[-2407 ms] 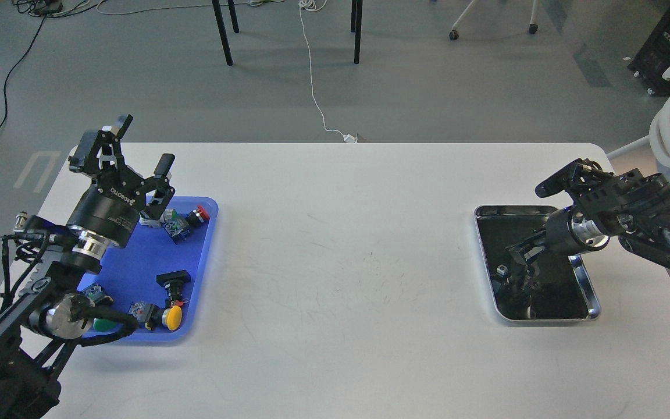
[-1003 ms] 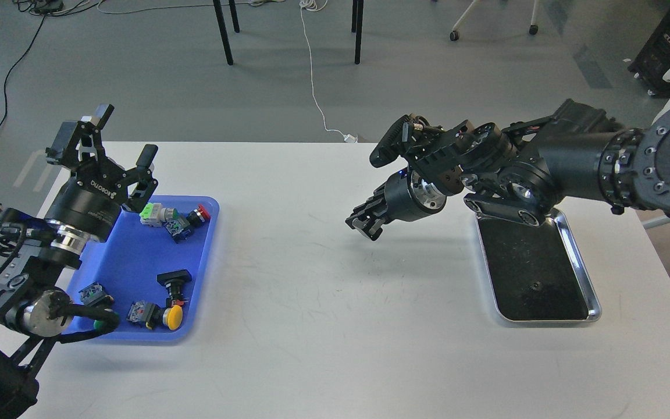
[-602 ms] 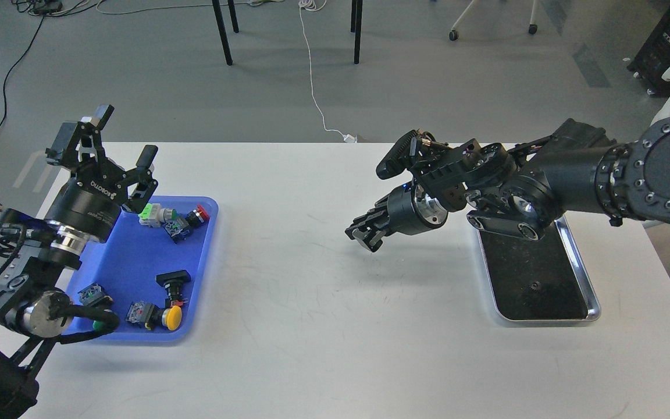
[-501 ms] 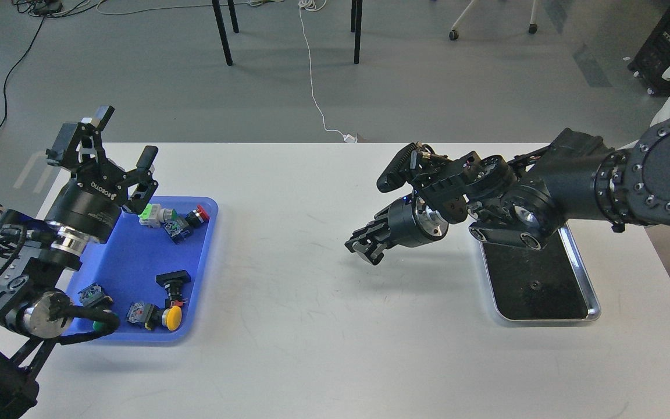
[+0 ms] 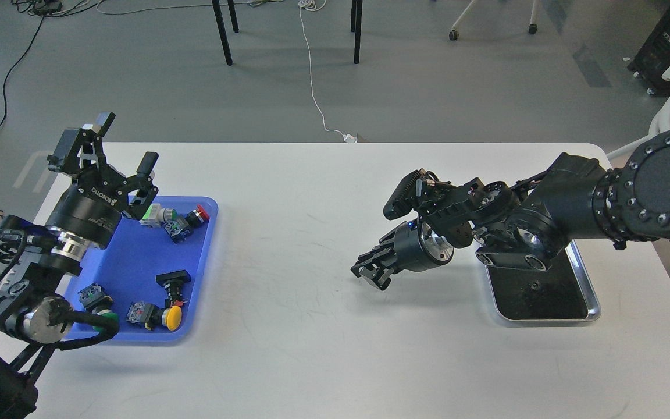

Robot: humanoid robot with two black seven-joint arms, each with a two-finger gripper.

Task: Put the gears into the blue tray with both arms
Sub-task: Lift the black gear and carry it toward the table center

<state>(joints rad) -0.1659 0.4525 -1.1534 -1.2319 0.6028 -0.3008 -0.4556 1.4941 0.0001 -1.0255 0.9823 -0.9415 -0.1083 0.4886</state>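
Observation:
The blue tray (image 5: 131, 262) lies at the table's left and holds several push-button switches. Over its far left corner my left gripper (image 5: 125, 144) hovers open and empty. One tiny black gear (image 5: 535, 285) rests on the black floor of the silver-rimmed tray (image 5: 592, 302) at the right. My right arm reaches leftward from above that tray. Its gripper (image 5: 371, 274) hangs low over the bare table middle with its fingers drawn together. The fingers are dark, and nothing shows between them. No gear shows in the blue tray.
Switches with a yellow cap (image 5: 172, 317), a red cap (image 5: 198, 214) and a black cap (image 5: 173, 278) sit in the blue tray. The white table (image 5: 288, 326) stretches between the two trays. Chair legs and a white cable stand on the floor beyond.
My right gripper left the silver tray, swung left to the table middle, and has since sunk lower toward the tabletop. The left gripper has barely shifted.

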